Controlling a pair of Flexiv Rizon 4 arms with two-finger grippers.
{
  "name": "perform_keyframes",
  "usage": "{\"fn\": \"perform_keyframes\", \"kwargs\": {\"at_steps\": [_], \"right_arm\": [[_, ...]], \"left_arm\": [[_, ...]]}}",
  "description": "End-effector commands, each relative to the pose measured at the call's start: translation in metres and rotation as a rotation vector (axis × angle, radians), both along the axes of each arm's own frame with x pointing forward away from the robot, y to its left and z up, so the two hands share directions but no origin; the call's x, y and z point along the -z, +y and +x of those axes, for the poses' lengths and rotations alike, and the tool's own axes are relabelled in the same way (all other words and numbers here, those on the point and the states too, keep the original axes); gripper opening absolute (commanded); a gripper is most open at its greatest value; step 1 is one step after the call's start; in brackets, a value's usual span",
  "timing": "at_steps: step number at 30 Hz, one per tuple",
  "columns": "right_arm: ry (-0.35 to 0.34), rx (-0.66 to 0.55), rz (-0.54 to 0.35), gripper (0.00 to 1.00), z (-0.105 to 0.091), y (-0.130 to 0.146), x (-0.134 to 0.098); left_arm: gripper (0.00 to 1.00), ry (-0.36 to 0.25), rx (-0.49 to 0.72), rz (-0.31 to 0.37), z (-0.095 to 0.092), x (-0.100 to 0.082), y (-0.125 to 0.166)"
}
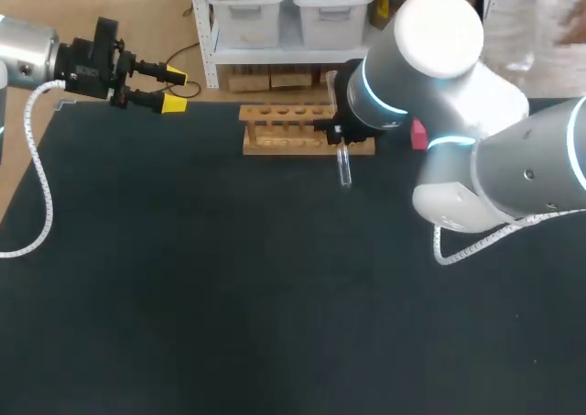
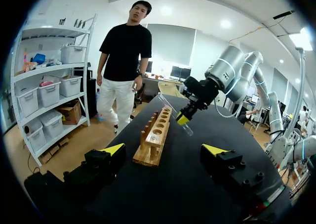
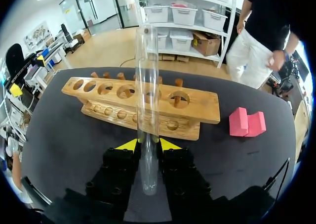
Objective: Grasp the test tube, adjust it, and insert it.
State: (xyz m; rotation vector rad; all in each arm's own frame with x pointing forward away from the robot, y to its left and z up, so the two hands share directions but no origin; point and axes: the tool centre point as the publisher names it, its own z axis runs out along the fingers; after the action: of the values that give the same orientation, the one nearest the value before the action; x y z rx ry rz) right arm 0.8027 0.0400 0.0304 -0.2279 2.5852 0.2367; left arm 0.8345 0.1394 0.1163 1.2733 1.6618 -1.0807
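Fingers of my right gripper are closed on the tube, one yellow tip pressing on each side. They stand only as far apart as the tube is wide.

The tube is clear, thin and straight, with a rounded end and an open rim at the other end. In the right wrist view it runs from the gripper body out between the fingers and far past the tips, crossing in front of the rack. In the left wrist view it hangs tilted in the air, above the table and not touching the rack. From the head view its rounded end shows just on the near side of the rack's right end, and my right arm hides only part of the gripper.

The rack is a long block of light wood with a row of round holes along its top, smaller holes in its lower board, and short pegs on its far side. It sits at the far middle of the table, which is covered in flat black. A pink block lies just right of the rack.

My left gripper hangs at the far left corner of the table, well apart from the rack. Its fingers are spread wide and hold nothing.
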Motion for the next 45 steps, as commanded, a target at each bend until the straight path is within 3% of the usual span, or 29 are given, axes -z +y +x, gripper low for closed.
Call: {"fn": "perform_keyframes", "kwargs": {"at_steps": [1,27,38,45], "right_arm": [[0.016,0.011,-0.01,0.0,-0.001,-0.002,-0.007],[-0.104,0.209,-0.117,0.0,-0.061,-0.032,-0.099],[-0.092,0.157,-0.096,0.0,-0.08,-0.042,-0.114],[-0.092,0.157,-0.096,0.0,-0.08,-0.042,-0.114]], "left_arm": [[1.0,-0.002,0.001,-0.001,0.001,0.001,0.0],[1.0,-0.002,0.001,-0.001,0.001,0.001,0.0],[1.0,-0.002,0.001,-0.001,0.001,0.001,0.0],[1.0,-0.002,0.001,-0.001,0.001,0.001,0.0]]}}
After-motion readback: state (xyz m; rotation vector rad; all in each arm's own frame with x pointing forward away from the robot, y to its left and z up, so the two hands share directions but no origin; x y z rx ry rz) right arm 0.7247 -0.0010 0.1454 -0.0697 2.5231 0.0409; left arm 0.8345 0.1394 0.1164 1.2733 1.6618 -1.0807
